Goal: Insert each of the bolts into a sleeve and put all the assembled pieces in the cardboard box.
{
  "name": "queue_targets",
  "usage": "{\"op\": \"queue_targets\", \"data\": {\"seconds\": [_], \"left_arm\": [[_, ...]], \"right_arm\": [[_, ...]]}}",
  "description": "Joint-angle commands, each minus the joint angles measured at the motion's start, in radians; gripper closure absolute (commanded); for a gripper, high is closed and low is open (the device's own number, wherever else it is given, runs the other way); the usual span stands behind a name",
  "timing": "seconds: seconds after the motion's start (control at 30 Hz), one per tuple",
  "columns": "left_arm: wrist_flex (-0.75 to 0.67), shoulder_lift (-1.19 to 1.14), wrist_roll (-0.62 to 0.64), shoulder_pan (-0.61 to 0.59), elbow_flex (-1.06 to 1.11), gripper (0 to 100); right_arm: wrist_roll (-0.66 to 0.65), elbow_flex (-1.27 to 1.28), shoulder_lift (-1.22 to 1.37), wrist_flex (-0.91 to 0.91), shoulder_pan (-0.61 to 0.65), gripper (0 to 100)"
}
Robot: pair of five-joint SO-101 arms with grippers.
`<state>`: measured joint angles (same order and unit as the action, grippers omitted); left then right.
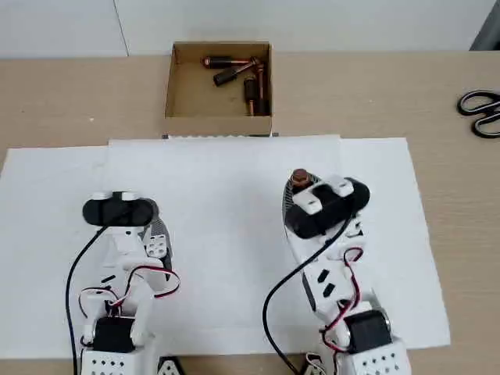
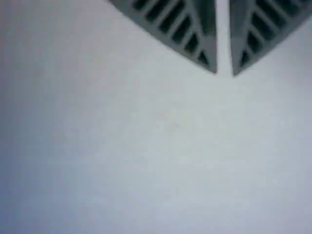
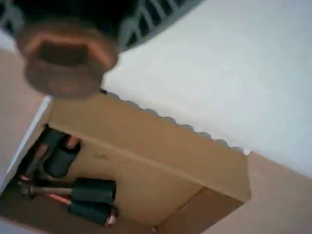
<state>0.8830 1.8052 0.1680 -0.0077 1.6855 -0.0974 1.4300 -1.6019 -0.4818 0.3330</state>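
Box [image 1: 219, 125] holds 4 assembled pieces [image 1: 226, 61]; right gripper [image 1: 301, 191] grips 1 assembled piece.

Light wooden bench [image 1: 70, 94] runs wall to wall here, a big white paper sheet [image 1: 234, 234] spread across its near half. Behind it, a plain pale wall [image 1: 312, 19] with one thin vertical seam. Black-handled scissors [image 1: 480, 112] lie on bare wood at the far right edge. Even, soft lighting throughout.
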Motion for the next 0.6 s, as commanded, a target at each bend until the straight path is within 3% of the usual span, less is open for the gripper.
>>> {"op": "queue_targets", "data": {"seconds": [0.0,0.3,0.57], "left_arm": [[0.006,0.012,0.048,-0.029,-0.005,99],[0.009,0.012,0.095,-0.034,-0.005,99],[0.009,0.012,0.095,-0.034,-0.005,99]], "right_arm": [[-0.017,-0.161,0.202,0.145,-0.016,99.5],[-0.012,-0.566,0.906,0.429,-0.142,99.5],[-0.012,-0.967,1.363,0.461,-0.157,99.5]]}}
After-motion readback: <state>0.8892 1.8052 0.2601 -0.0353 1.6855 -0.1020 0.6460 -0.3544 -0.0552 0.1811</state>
